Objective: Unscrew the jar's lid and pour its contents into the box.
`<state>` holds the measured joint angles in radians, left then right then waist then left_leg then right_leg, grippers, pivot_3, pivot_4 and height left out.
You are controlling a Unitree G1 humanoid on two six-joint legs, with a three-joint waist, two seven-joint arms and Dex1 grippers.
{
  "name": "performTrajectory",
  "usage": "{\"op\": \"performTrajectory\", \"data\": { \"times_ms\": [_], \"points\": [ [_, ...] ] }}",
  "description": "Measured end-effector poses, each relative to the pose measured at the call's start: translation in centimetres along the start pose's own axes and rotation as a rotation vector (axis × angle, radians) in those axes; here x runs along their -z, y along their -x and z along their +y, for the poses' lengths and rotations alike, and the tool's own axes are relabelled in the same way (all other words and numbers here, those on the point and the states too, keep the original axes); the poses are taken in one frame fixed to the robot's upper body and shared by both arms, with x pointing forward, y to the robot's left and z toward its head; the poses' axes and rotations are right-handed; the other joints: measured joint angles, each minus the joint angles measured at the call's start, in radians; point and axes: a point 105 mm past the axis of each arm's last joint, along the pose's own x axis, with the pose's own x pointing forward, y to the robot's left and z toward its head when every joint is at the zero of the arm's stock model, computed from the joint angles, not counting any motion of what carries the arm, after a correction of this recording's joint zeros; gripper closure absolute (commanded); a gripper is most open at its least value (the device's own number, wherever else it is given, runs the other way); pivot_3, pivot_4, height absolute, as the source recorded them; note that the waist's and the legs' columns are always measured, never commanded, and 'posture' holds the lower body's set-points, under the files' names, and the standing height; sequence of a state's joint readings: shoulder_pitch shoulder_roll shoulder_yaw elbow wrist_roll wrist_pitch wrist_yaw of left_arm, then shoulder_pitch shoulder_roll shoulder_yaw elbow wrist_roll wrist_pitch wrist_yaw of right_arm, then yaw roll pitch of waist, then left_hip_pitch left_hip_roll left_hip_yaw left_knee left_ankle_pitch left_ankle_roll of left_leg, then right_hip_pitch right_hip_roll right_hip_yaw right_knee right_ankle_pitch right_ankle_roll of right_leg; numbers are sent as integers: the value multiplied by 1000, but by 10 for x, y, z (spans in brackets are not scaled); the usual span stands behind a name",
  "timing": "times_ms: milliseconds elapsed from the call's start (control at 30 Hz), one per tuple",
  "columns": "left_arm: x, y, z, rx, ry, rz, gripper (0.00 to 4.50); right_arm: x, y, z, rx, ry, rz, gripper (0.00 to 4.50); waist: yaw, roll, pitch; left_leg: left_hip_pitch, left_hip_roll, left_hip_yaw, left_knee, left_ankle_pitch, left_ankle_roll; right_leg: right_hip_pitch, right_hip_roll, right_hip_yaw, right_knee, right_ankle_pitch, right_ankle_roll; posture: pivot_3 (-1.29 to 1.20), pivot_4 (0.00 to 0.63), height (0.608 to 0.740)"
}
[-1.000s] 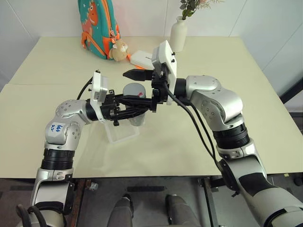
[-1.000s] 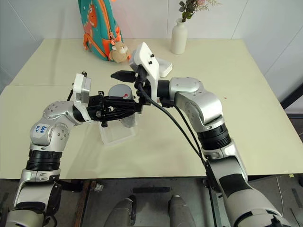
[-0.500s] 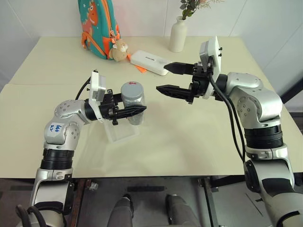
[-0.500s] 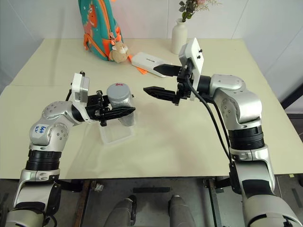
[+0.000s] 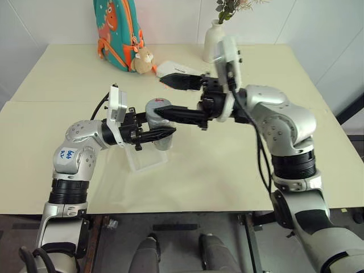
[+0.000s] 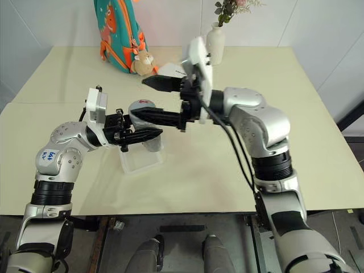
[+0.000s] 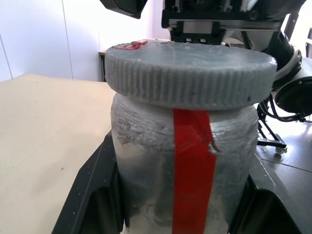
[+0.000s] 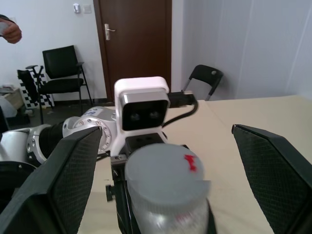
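My left gripper (image 5: 164, 132) is shut on the jar (image 5: 160, 122), a silvery cylinder with a red strip (image 7: 191, 170) down its side, held upright above the box (image 5: 145, 162), a clear shallow tray on the table. The grey ribbed lid (image 5: 159, 105) with a small red mark sits on the jar. Open wide, my right gripper (image 5: 160, 96) reaches in from the right, one finger (image 5: 179, 82) behind the lid and the other (image 5: 179, 115) in front of it; its pads (image 8: 73, 180) stand apart from the lid (image 8: 165, 168). The contents are hidden inside the jar.
At the table's back stand a colourful backpack (image 5: 116, 31) with a small plush toy (image 5: 145, 60), a white vase (image 5: 214, 40) and a white oblong case (image 5: 173, 69). A person's hand (image 8: 9, 31) shows far off in the room.
The right gripper pulled away to the right from the lid, still open, then swung back and again straddles it. The left gripper and the jar stayed put.
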<state>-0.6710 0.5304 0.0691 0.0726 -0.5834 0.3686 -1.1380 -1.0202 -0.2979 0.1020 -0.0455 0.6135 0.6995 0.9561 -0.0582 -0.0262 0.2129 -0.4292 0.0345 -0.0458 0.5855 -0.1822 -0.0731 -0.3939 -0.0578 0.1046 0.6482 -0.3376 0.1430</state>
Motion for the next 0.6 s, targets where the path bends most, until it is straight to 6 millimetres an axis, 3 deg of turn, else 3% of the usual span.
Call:
{"op": "performTrajectory", "data": {
  "times_ms": [233,600],
  "points": [
    [-2,-1,-1,6,-7,0,2489,14,-28,5,-2,36,83,14,1,0,0,0,0,0,0,0,0,0,0,0,0,0,0,0,150,740],
    [-1,-1,-3,4,0,5,2489,22,-23,-11,71,38,114,14,1,0,0,0,0,0,0,0,0,0,0,0,0,0,0,0,150,740]
  ]
}}
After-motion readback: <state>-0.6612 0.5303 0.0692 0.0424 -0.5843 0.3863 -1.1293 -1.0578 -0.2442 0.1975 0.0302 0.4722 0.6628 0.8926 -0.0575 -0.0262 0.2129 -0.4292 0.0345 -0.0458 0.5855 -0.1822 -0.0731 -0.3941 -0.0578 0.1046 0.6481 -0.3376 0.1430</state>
